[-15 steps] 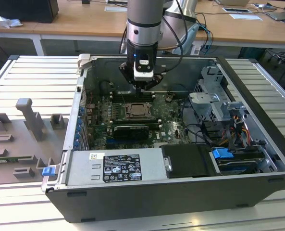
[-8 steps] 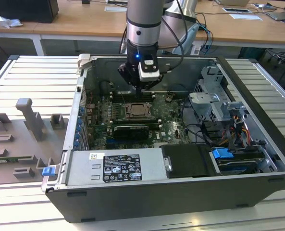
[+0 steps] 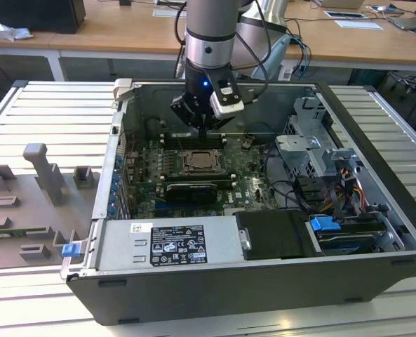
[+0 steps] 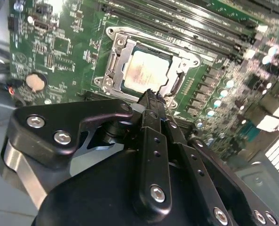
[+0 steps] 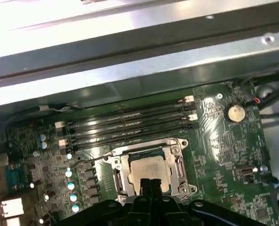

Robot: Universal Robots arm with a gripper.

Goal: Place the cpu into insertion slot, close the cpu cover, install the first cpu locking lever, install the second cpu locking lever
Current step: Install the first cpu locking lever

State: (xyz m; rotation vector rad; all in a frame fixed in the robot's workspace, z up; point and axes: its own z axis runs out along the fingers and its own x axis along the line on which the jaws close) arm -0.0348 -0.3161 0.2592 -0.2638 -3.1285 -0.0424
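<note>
Black robot gripper (image 5: 151, 183), fingers pinched shut & empty, hovers at edge of small pale silver-beige square cpu (image 5: 150, 167) — seated under thin silvery frame cover (image 5: 180, 162). Prob. lever step: press lever only, off chip.

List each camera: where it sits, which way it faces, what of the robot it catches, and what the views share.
Exterior view: off the arm, raised beside the open computer case, looking down into it; the arm and gripper hang over the motherboard.
First wrist view: on the wrist, looking past the gripper at the cpu and the memory slots beyond.
Second wrist view: on the wrist, looking along the gripper at the cpu.
Shared: all three show the cpu and the gripper near it.
</note>
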